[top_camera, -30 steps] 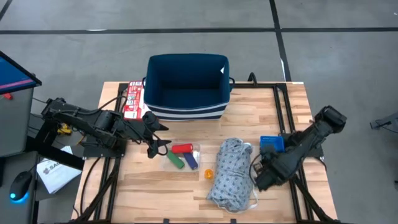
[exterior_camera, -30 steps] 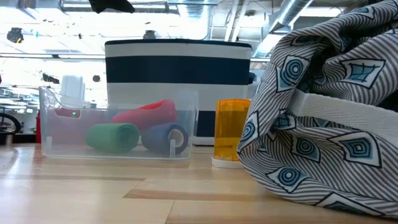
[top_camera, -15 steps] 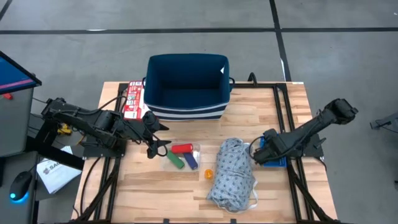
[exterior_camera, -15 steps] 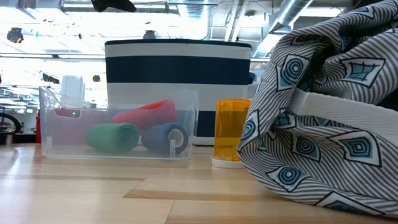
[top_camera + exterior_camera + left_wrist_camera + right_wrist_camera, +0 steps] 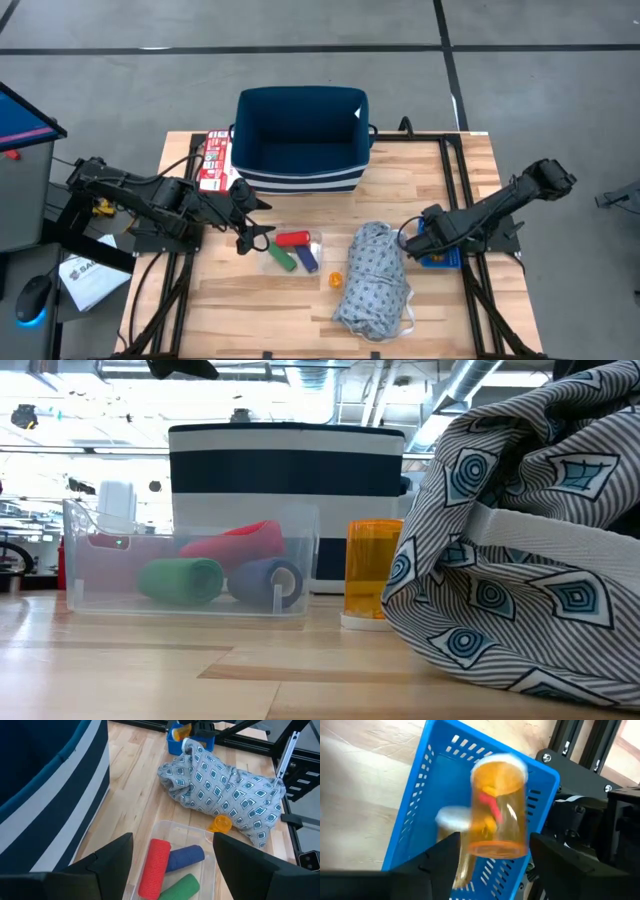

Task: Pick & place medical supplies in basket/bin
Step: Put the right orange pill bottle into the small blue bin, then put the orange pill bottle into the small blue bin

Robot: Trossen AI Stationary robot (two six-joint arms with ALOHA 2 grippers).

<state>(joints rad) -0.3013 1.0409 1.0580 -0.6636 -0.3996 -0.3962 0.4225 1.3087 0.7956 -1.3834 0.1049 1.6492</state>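
Our right gripper (image 5: 492,851) hangs over the small bright blue plastic bin (image 5: 435,795) at the table's right side. Its jaws stand apart, and a small orange pill bottle with a white cap (image 5: 500,807) sits between and just ahead of them, over the bin. We cannot tell whether the pads still touch it. A second, blurred bottle (image 5: 452,832) seems to lie in the bin already.

The risk we see is the bottle landing on the bin's slotted wall or on the other bottle and bouncing out toward the black frame rail (image 5: 580,750) beside it. A tilted release would do that. If we pull back with the bottle stuck to one pad, we could drag it over the rim.

Our left gripper (image 5: 172,852) waits wide open and empty above the clear plastic tray (image 5: 200,827) holding the red (image 5: 155,867), blue (image 5: 185,856) and green (image 5: 181,886) cylinders. The grey patterned cloth garment (image 5: 372,280) lies mid-table, with another orange bottle (image 5: 220,824) touching its edge. The large navy fabric basket with white stripes (image 5: 300,135) looks empty, so most of the job remains.
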